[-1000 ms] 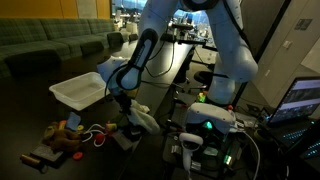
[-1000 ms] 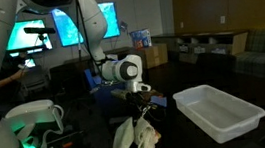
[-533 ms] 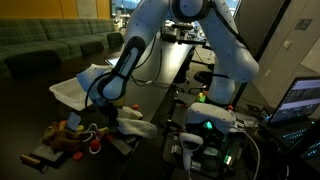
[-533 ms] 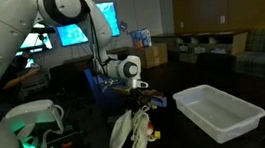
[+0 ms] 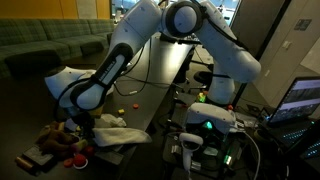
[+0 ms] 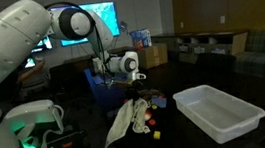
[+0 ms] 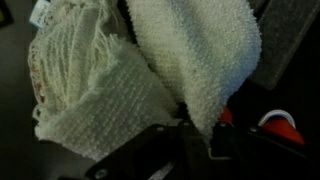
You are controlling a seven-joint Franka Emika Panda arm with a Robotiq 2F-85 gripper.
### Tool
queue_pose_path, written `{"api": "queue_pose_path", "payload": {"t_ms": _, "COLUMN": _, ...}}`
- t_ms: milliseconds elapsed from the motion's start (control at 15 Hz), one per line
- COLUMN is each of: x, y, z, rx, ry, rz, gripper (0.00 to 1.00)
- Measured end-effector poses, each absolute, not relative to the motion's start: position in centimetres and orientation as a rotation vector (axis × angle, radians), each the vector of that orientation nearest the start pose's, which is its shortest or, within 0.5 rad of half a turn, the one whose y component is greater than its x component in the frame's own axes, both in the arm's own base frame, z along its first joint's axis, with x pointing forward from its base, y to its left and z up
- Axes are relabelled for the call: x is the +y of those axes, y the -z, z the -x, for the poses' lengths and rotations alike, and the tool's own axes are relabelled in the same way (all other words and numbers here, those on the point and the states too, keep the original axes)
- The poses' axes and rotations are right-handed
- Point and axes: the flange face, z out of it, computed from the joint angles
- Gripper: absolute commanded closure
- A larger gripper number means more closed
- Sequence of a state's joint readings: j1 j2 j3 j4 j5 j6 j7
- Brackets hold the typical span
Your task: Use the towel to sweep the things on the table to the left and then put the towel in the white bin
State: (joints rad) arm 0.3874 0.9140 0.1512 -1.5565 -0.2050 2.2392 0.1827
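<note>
My gripper (image 5: 87, 122) is shut on the white knitted towel (image 5: 118, 132) and holds it low over the dark table, with the cloth trailing on the surface. In an exterior view the towel (image 6: 126, 123) hangs below the gripper (image 6: 132, 96). The towel (image 7: 150, 60) fills the wrist view above the fingers (image 7: 196, 140). A pile of toys (image 5: 60, 138) lies just beside the towel at the table's end. The white bin (image 6: 217, 111) stands on the table; in an exterior view it (image 5: 58, 80) is partly hidden behind the arm.
Small loose pieces lie on the table: a red one (image 6: 154, 118), an orange one (image 6: 157, 134) and another (image 5: 125, 106). A red object (image 7: 281, 130) shows beside the fingers. A green-lit control box (image 5: 210, 125) and monitors (image 6: 67, 26) stand nearby.
The arm has swung down and across the table, dragging the towel towards the toy pile. The towel now lies spread lower on the table; the bin is more hidden by the arm.
</note>
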Motion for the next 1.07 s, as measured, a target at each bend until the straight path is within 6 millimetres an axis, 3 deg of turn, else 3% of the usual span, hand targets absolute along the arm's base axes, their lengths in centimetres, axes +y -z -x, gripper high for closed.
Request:
{"api": "queue_pose_path", "payload": {"t_ms": 267, "x": 35.9, "y": -12.1, "z": -60.4, "rx": -0.68, "ry": -0.233, "rz": 3.091, "gripper": 0.86}}
{"api": "queue_pose_path", "payload": {"t_ms": 600, "x": 37.7, "y": -16.8, "z": -63.0, "rx": -0.611, "ry": -0.137, "rz": 3.031, "gripper": 0.86}}
{"api": "queue_pose_path", "payload": {"t_ms": 867, "x": 36.2, "y": -20.9, "z": -64.8, "rx": -0.62, "ry": -0.068, "rz": 2.995, "gripper": 0.88}}
{"api": "queue_pose_path", "payload": {"t_ms": 1067, "x": 32.9, "y": -25.1, "z": -66.0, "rx": -0.668, "ry": -0.048, "rz": 2.932, "gripper": 0.87}}
